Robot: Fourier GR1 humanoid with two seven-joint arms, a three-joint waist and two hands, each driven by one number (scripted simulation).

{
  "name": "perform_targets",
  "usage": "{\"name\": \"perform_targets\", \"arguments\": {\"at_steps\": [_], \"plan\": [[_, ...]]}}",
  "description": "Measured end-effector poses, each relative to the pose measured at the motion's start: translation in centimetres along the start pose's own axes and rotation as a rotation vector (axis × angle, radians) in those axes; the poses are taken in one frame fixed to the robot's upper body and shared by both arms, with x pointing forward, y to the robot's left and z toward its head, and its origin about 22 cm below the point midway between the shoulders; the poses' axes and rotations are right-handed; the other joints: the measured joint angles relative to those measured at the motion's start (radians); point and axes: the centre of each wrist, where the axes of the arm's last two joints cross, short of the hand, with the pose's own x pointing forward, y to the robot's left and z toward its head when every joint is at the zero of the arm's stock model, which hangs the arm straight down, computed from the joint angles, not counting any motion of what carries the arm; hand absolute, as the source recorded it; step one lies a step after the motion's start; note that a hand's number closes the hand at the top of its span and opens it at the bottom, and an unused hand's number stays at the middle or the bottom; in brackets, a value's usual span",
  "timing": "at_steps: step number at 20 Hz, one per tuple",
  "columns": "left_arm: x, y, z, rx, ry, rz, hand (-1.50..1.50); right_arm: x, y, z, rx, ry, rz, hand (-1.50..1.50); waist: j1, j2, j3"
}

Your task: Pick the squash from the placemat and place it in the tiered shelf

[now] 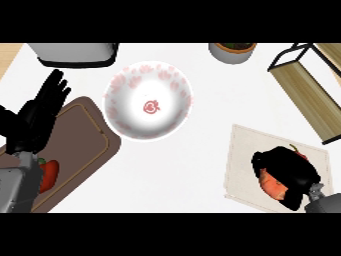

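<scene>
The plate [149, 101] holds nothing but its red pattern, while my right hand [287, 172] curls round the squash [274, 188] on the placemat [241, 170] (at four o'clock).

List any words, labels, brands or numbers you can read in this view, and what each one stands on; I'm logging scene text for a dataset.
No readable text shows anywhere.
Plate: a small red mark at its centre and pink blotches round the rim; a pattern, not letters.
Left robot hand's forearm: a small dark mark on the grey casing, too blurred to read.
Placemat, tiered shelf, squash: no labels visible.
</scene>
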Motion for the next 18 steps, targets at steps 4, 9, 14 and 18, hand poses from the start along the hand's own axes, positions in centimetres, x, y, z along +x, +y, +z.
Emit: {"name": "perform_targets", "arguments": {"at_steps": [4, 9, 14, 18], "plan": [[-0.3, -0.1, 0.3, -0.004, 0.001, 0.001, 0.0, -0.5, 0.2, 0.2, -0.056, -0.035, 0.008, 1.5, 0.0, 0.0, 0.001], [-0.1, -0.6, -0.2, 0.003, 0.004, 0.002, 0.0, 3.7, -0.5, -2.1, -0.11, 0.096, -0.066, 1.5, -0.008, 0.0, -0.006], [0.4, -0.8, -0.3, 0.005, 0.006, 0.001, 0.0, 9.5, -2.0, -4.5, -0.191, 0.231, -0.212, 1.5, -0.007, 0.0, -0.002], [0.5, -0.5, -0.1, 0.005, 0.002, -0.002, 0.0, 12.8, -4.4, -4.0, -0.343, 0.232, -0.39, 1.5, -0.004, 0.001, 0.007]]}}
